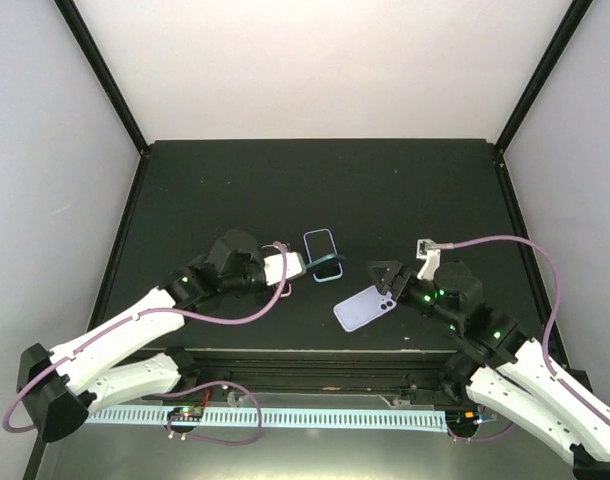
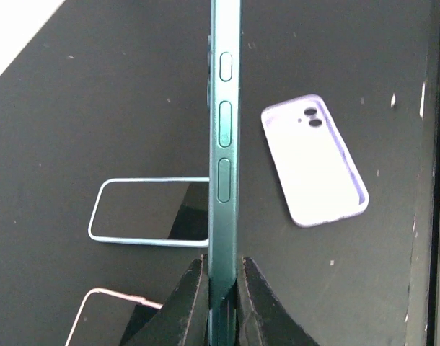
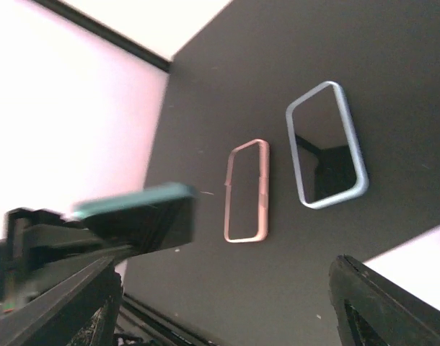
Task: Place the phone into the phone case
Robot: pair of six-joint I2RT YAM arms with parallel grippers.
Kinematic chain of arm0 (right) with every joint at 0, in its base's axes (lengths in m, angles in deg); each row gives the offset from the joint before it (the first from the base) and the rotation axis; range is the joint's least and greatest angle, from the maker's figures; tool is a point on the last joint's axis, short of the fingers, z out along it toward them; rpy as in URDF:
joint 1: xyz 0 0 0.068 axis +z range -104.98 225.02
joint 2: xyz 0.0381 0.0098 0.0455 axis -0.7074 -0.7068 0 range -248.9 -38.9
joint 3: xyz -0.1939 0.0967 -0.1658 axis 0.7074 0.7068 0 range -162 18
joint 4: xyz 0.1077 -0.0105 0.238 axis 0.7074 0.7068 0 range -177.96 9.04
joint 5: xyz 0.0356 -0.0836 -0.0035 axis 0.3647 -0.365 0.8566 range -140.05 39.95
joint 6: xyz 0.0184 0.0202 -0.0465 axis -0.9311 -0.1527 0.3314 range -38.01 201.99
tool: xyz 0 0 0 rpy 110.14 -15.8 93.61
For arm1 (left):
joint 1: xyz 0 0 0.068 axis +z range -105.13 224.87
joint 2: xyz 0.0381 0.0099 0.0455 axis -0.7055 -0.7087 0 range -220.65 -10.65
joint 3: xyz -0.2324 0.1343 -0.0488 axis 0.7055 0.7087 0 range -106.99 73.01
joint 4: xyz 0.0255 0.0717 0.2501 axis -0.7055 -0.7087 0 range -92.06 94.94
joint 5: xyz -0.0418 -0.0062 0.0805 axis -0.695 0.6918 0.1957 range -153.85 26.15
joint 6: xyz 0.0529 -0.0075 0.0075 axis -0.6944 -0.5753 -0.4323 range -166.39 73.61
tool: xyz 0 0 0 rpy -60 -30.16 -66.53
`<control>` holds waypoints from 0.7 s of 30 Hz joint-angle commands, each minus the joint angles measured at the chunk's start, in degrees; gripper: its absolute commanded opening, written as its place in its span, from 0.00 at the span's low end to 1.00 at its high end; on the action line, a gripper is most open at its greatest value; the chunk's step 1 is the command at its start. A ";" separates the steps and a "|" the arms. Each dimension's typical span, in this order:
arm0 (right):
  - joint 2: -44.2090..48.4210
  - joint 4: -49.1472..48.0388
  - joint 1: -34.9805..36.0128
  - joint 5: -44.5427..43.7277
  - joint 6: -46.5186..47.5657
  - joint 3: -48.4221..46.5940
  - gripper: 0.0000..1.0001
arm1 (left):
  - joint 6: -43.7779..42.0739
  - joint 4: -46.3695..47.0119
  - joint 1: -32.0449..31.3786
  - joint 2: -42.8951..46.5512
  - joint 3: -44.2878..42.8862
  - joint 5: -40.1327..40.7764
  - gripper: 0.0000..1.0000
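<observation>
The teal-green phone (image 2: pixel 223 144) stands on edge, side buttons facing the left wrist camera. My left gripper (image 2: pixel 222 288) is shut on its lower end, one finger on each face. From above, the phone (image 1: pixel 329 266) hangs well over the table at my left gripper (image 1: pixel 313 266). The lavender phone case (image 1: pixel 365 308) lies flat, camera cut-out up, to the phone's right; it also lies in the left wrist view (image 2: pixel 314 162). My right gripper (image 1: pixel 383 283) is open well above the case's far end. Its wrist view shows the held phone (image 3: pixel 137 216) to the left of my right gripper (image 3: pixel 227 310).
A light blue-rimmed phone (image 1: pixel 322 245) lies flat just behind the held phone, also in the wrist views (image 2: pixel 151 210) (image 3: pixel 327 144). A pink-rimmed one (image 3: pixel 247 191) lies beside it (image 2: pixel 108 310). The table's front rail (image 1: pixel 315 355) runs close in front of the case.
</observation>
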 commanded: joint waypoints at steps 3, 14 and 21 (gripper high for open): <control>0.23 10.56 0.08 -9.86 -8.96 1.05 0.78 | 18.76 10.53 1.78 3.20 2.26 -1.63 0.02; -6.80 8.04 0.04 -10.82 -16.08 8.34 0.71 | 36.91 8.43 13.81 2.98 2.48 -12.81 0.02; -13.91 1.88 0.01 -9.65 -14.09 11.14 0.69 | 46.66 12.38 18.82 4.07 7.72 -22.56 0.02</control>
